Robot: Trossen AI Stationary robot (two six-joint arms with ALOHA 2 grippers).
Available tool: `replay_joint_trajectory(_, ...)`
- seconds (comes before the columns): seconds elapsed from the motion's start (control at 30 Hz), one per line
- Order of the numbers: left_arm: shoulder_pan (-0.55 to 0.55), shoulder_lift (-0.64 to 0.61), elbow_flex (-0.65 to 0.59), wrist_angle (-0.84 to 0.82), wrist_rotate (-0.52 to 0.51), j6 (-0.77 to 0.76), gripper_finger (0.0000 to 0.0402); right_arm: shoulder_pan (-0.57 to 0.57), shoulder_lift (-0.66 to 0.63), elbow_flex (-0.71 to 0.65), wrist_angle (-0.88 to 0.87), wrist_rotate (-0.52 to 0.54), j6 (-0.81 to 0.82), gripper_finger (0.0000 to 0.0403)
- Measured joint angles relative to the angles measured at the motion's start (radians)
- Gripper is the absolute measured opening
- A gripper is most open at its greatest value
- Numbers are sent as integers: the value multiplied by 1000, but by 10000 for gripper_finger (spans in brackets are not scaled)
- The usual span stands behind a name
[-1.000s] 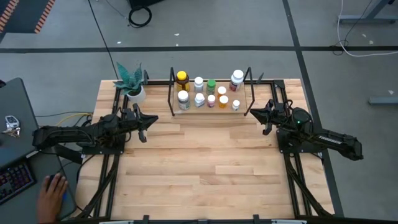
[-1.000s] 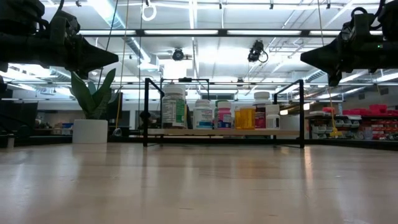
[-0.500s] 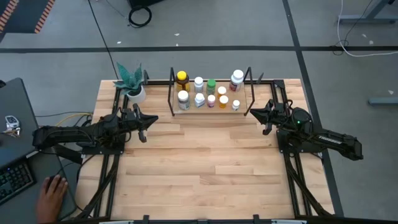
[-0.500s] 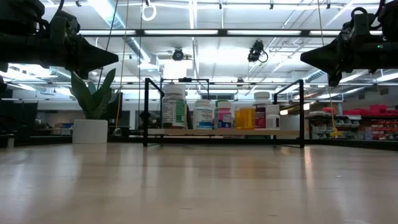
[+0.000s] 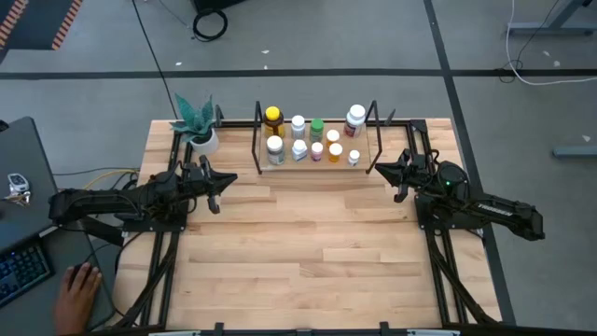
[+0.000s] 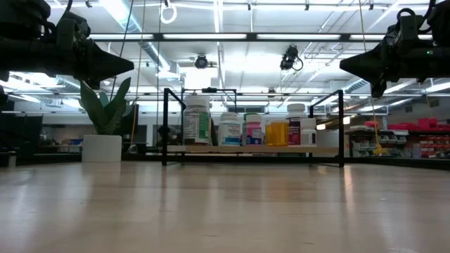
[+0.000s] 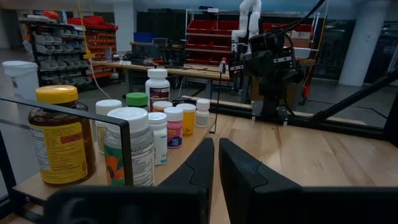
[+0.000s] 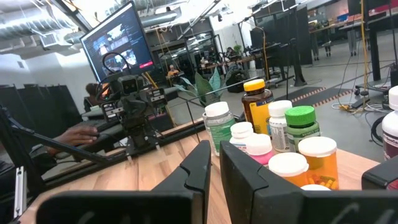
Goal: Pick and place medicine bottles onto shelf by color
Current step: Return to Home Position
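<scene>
The left gripper (image 5: pixel 227 178) and right gripper (image 5: pixel 380 169) hung clenched and empty near either end of the shelf (image 5: pixel 257 142), where the bottles (image 5: pixel 315 140) stood together, likely light, rigid and slick, best pinched around the body below the cap.

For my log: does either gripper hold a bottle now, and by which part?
Nothing is held. The left gripper and right gripper are shut and empty; the medicine bottles stand on the shelf.
</scene>
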Motion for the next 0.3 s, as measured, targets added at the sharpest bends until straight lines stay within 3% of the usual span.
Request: replay_joint_trajectory(0.3, 0, 0, 0, 0, 0, 0, 39, 0, 0, 0, 0, 0, 0, 42)
